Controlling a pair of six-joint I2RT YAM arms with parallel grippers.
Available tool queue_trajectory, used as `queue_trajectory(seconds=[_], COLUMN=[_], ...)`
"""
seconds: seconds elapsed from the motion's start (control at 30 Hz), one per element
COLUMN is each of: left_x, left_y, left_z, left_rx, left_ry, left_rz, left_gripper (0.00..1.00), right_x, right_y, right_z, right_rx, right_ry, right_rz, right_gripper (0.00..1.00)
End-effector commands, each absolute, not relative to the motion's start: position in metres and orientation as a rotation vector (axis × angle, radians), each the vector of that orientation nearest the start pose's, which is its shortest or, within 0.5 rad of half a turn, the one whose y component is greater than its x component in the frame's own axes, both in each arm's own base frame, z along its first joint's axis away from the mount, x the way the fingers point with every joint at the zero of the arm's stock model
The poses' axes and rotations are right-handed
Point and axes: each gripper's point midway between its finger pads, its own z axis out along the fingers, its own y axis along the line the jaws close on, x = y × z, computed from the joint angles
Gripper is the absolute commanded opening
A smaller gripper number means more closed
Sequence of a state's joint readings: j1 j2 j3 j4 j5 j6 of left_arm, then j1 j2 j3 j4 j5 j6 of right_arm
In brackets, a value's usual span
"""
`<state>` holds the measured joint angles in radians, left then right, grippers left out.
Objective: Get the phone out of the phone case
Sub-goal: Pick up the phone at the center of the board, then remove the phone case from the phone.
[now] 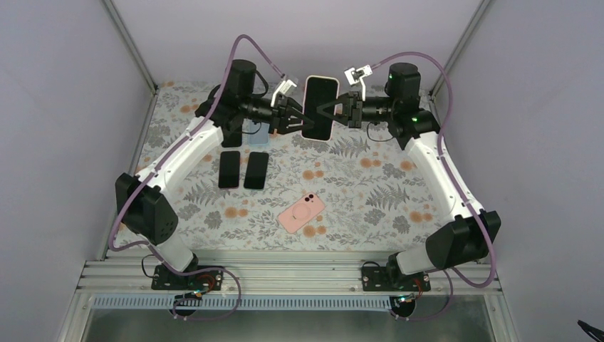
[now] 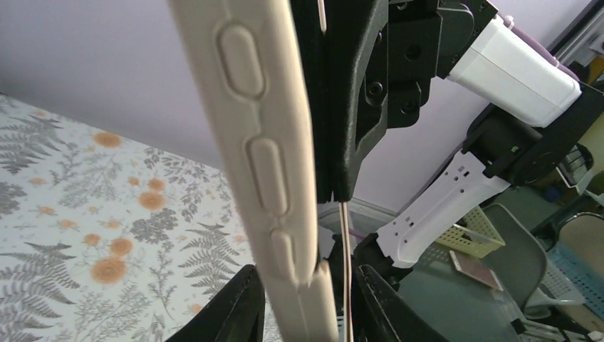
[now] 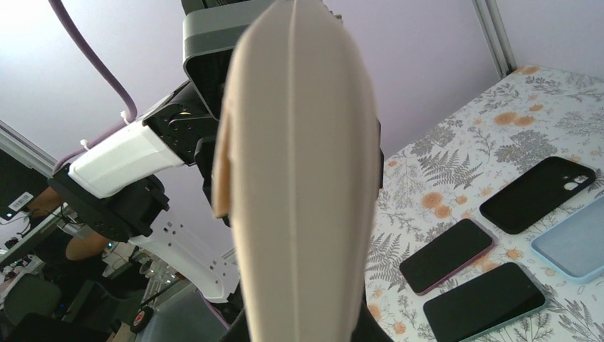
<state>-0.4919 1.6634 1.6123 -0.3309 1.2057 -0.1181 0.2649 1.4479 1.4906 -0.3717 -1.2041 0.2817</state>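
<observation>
The phone case (image 1: 320,78), cream-coloured, is held in the air above the far part of the table (image 1: 370,187), with the dark face of the phone (image 1: 320,100) turned up towards the top camera and framed by the cream rim. It is clamped only from the right side. The left gripper (image 1: 298,115) is opening at its left long edge and the right gripper (image 1: 335,108) is closed on its right long edge, with its jaws narrowed to the thickness of the case. In the left wrist view the black fingers (image 2: 238,312) are seen on either side of the case's lower edge, the button mouldings of which fill the middle of the frame. A thin cream strip is seen in the gap beside the far finger, but what it belongs to cannot be made out. A finger of the other arm is pressed flat against the opposite side. In the right wrist view nearly the whole centre is taken up by the case's plain long side edge, and that arm's own fingers are almost wholly hidden behind it. Whether the phone is fully seated or partly lifted out cannot be told. On the table, well apart from the held case, two dark phones (image 1: 243,169) are laid side by side, a light blue case (image 1: 258,137) is partly covered by the left arm, and a pink handset (image 1: 301,212) is laid nearer the arm bases.
</observation>
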Motion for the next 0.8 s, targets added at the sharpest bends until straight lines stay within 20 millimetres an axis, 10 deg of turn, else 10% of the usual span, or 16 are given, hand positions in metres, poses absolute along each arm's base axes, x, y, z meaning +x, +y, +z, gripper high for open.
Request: queue_trajectory(seconds=[0.0,0.77], left_x=[0.295,0.287], left_y=[-0.326,-0.325], left_z=[0.395,0.385], left_rx=[1.168,1.119], left_ry=[1.546,1.580], left_rz=[-1.464,-1.509], left_gripper=[0.32,0.41], right_x=[0.299,0.304], right_y=[0.241,0.220], right_z=[0.433,0.448], right_rx=[-0.866,-0.805], right_ry=[1.665,1.634], right_rz=[1.515,1.545], right_gripper=[0.04,0.04])
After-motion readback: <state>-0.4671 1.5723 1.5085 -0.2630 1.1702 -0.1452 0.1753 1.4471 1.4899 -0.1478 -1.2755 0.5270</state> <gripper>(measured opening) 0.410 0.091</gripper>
